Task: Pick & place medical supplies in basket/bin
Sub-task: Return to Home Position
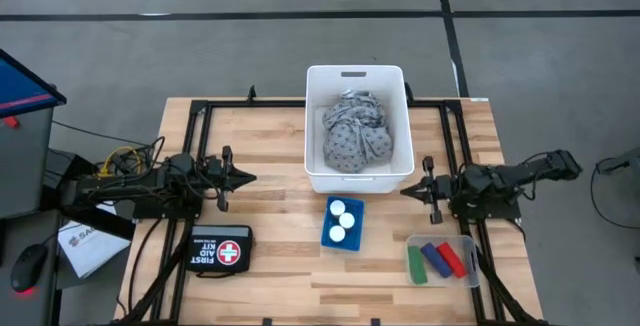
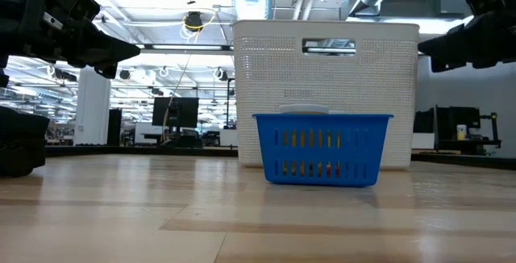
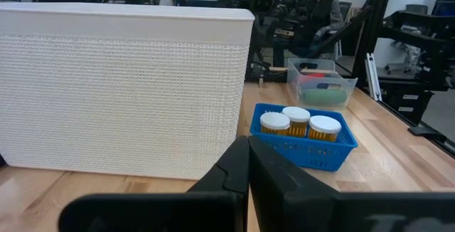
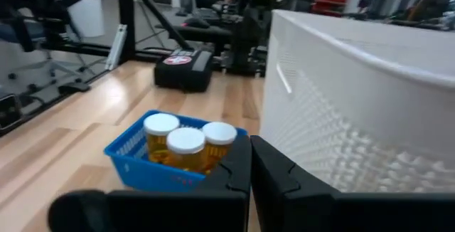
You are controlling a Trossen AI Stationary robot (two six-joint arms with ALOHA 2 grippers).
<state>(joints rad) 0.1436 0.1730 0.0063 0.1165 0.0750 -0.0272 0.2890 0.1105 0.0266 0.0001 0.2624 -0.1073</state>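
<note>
The jaws of the left arm [image 1: 180,178], centre left, and the right arm [image 1: 500,181], centre right, were held closed and empty. Pill bottles [image 1: 343,220] were stood in the blue basket [image 1: 340,242] at lower centre, and the cloth [image 1: 357,131] was laid in the white bin [image 1: 312,116] above it.

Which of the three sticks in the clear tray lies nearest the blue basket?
The green stick; the blue stick and red stick lie farther from the blue basket.
</note>
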